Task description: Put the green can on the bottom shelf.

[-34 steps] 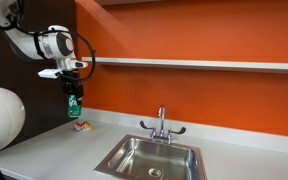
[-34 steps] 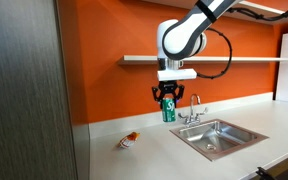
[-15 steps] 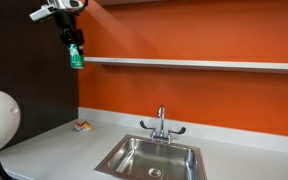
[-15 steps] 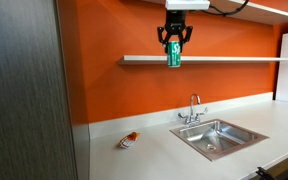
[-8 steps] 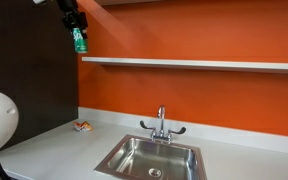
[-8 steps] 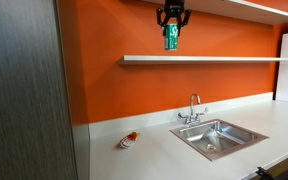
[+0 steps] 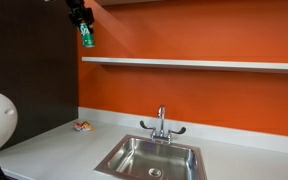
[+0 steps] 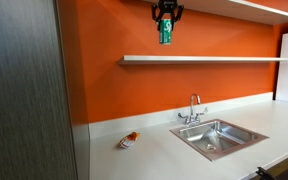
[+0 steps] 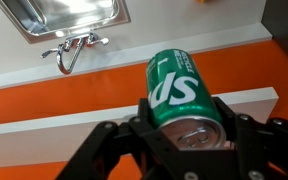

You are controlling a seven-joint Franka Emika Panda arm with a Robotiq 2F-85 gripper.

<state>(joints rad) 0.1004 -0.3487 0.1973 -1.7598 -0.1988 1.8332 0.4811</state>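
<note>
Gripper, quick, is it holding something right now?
The gripper: closed, holding the can, higher than the shelf.

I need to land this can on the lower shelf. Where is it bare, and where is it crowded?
The bottom shelf looks bare end to end, either side of where the green can hangs higher up in the fingers. The crowded part is below: faucet and sink on the counter.

Glossy metal green can [image 9: 181,92]; brushed steel sink [image 7: 150,157]; matt wall.
</note>
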